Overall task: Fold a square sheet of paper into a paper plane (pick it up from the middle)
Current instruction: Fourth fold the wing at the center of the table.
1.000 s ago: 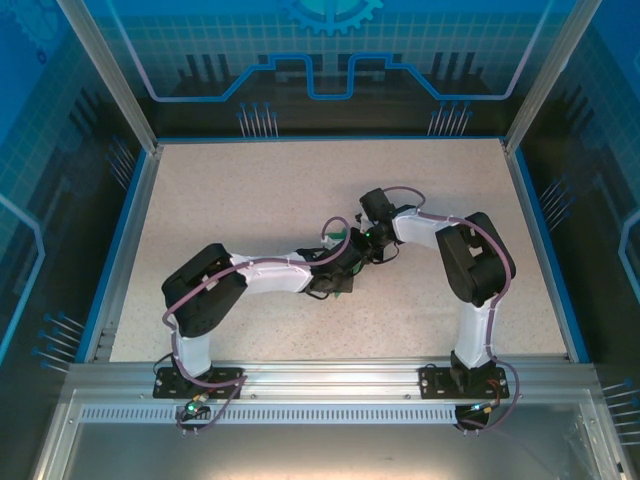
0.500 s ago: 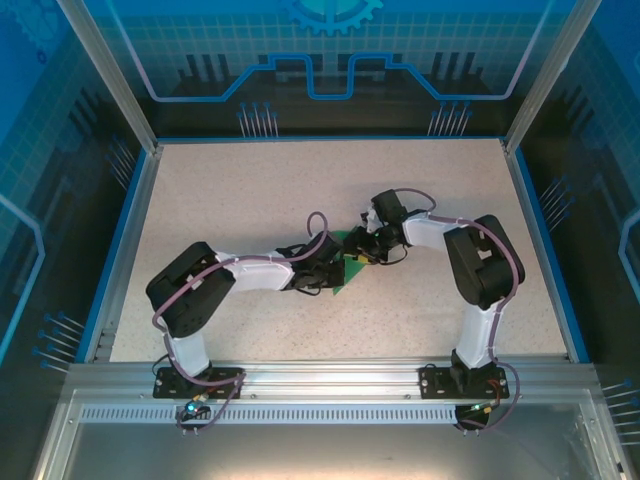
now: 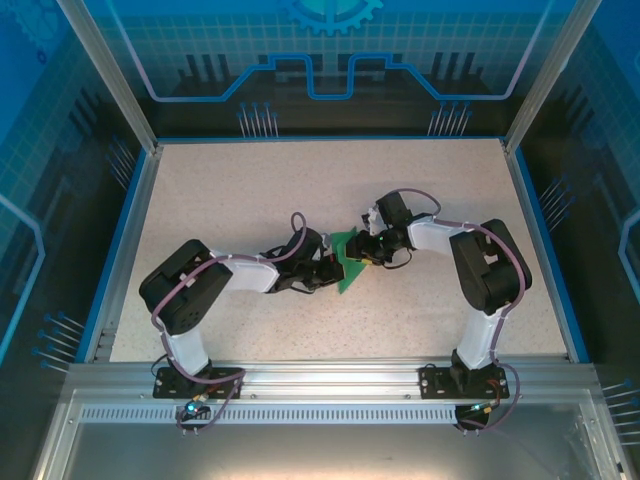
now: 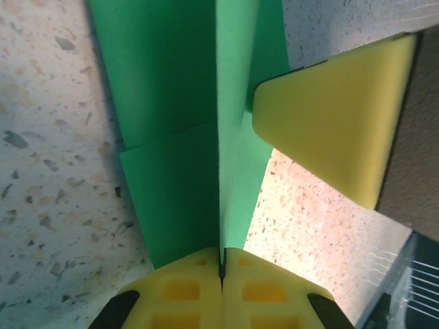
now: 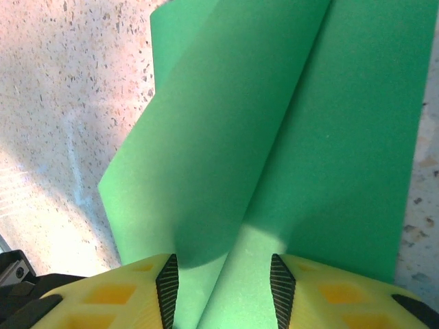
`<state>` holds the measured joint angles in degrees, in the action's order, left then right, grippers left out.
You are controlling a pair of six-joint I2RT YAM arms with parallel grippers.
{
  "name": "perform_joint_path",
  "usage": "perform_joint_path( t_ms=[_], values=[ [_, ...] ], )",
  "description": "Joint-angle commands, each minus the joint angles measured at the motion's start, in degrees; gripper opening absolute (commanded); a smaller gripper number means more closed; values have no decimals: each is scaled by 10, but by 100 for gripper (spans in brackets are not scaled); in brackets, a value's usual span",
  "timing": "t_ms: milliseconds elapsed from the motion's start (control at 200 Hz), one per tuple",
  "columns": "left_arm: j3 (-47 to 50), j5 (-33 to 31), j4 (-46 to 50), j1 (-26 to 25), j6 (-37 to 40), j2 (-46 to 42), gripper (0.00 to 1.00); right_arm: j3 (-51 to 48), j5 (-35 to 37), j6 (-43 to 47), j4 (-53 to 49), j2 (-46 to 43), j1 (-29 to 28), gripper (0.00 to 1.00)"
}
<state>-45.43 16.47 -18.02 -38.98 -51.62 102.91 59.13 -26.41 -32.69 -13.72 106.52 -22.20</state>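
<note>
The folded green paper (image 3: 345, 268) sits on the worktop (image 3: 250, 190), crease clenched by the left jaws, right jaws parted astride it.

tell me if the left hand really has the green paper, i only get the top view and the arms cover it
observer: Yes. In the left wrist view the left hand is shut on a raised crease of the green paper.
operator: and the right hand, gripping too
observer: No. In its own wrist view the right hand stands open, and the paper's fold runs between its spread fingers.
</note>
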Motion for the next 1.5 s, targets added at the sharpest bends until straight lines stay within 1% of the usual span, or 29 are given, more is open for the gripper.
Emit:
perform_joint_path(
  t_ms=[0, 120, 300, 420, 540, 720, 850, 950, 995, 1050, 1130, 1325, 1495],
  values=[
    [9, 32, -44, 8, -28, 5, 0, 17, 12, 23, -22, 11, -9, 42],
    [16, 35, -55, 12, -36, 12, 0, 30, 45, 24, -45, 29, -14, 40],
    [17, 38, -63, 16, -38, 28, 0, 50, 102, 18, -82, 49, -26, 39],
    [16, 37, -63, 19, -38, 33, 0, 57, 140, 4, -104, 60, -30, 39],
    [18, 35, -62, 21, -36, 31, 0, 64, 173, -12, -126, 72, -34, 37],
    [19, 28, -51, 21, -28, 25, 11, 81, 216, -39, -160, 94, -46, 32],
    [20, 11, -27, 18, -17, 7, 20, 92, 241, -57, -181, 109, -55, 29],
    [15, -24, 16, 7, -1, -17, 28, 96, 251, -70, -189, 114, -58, 29],
    [11, -46, 41, -3, 5, -29, 29, 97, 252, -74, -191, 116, -58, 29],
    [4, -84, 74, -17, 12, -42, 31, 98, 253, -78, -192, 117, -59, 29],
    [-12, -150, 123, -43, 22, -56, 37, 98, 254, -82, -192, 119, -59, 29],
    [-76, -290, 232, -106, 39, -48, 45, 99, 252, -85, -192, 120, -60, 29],
    [-128, -333, 287, -131, 64, -19, 44, 99, 251, -86, -191, 120, -60, 28]
  ],
)
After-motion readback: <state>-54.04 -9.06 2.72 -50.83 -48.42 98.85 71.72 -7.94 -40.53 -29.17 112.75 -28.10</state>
